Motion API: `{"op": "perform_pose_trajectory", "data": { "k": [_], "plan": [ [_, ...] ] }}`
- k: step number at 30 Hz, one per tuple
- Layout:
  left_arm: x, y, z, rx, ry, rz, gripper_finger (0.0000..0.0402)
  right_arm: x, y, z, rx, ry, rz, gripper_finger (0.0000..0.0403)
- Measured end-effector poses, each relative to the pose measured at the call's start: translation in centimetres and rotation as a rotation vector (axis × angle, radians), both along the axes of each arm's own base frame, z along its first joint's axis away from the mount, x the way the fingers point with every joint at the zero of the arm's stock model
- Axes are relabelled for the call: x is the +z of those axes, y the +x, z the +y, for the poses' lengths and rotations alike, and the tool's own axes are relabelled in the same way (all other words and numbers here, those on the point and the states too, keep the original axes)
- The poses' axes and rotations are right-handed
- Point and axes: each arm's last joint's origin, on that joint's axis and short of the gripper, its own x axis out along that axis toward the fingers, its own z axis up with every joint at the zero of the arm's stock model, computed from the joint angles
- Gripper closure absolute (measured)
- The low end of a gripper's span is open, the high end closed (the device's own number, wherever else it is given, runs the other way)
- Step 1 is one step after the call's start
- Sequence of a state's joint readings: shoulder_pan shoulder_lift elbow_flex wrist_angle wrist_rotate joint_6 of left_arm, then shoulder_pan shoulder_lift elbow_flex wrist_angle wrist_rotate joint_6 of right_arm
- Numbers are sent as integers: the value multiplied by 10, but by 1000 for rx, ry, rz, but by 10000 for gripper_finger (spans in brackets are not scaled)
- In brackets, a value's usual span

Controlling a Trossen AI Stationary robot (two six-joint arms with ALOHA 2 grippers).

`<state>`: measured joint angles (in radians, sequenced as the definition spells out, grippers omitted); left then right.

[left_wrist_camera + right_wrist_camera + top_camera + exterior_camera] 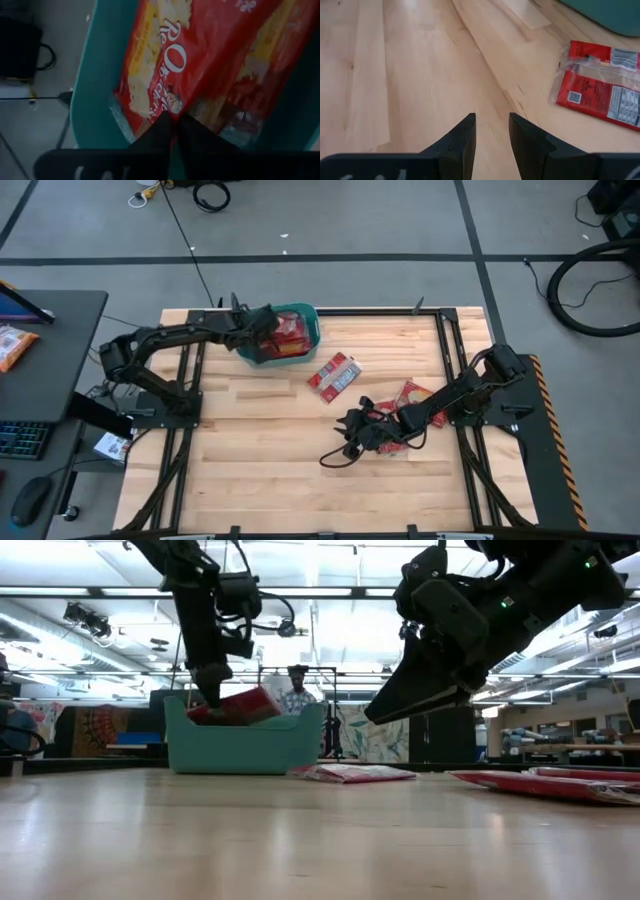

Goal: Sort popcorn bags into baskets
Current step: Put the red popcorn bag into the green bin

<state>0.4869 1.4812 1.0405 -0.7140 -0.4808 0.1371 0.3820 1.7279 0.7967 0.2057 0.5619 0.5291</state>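
My left gripper (262, 326) is shut on a red popcorn bag (200, 55) over the teal basket (305, 320). In the low view this bag (238, 705) sits tilted at the basket's rim (245, 745). More red bags lie inside the basket (290, 340). My right gripper (492, 120) hangs open above bare wood, raised clear of the table (420, 690). One bag (335, 375) lies flat on the table mid-way between the arms; it also shows in the right wrist view (600, 85). Other bags (408, 398) lie flat beneath the right arm. My left gripper pinches the popcorn bag between its two fingers at one short end's edge (167, 107), coming from above and pointing down into the basket. The bag slants away below the fingers, its far part inside the basket over the other bags; whether it rests on them I cannot tell.
A dark frame borders the wooden table (300, 470). A black cable (335, 455) curls in the air near the right gripper. A desk with a keyboard and an orange snack bag (15, 345) stands off the left side. A person (295, 695) stands in the room behind the basket.
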Motion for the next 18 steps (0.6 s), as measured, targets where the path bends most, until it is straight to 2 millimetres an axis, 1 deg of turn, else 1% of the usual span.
{"op": "perform_pose_trajectory", "data": {
  "k": [2, 4, 8, 11, 12, 14, 16, 18],
  "plan": [
    [1, 2, 4, -5, -11, -46, 351, 0, 0, 0, 5, 1, -1, 282],
    [2, 5, 3, -21, -21, -82, 320, 0, 0, 0, 7, -2, 0, 282],
    [2, 8, 0, -44, -17, -92, 259, 0, 0, 0, 8, -2, 1, 282],
    [6, 14, -7, -105, -28, -96, 227, 0, 0, 0, 8, -2, 1, 282],
    [7, 17, -10, -149, -43, -104, 221, 0, 0, 0, 9, -3, 1, 282],
    [8, 25, -22, -293, -102, -130, 215, 0, 0, 0, 9, -3, 1, 282],
    [9, 35, -36, -458, -152, -176, 214, 0, 0, 0, 11, -6, 2, 282],
    [9, 45, -53, -623, -158, -222, 217, 0, 0, 0, 11, -6, 3, 282]
  ]
}}
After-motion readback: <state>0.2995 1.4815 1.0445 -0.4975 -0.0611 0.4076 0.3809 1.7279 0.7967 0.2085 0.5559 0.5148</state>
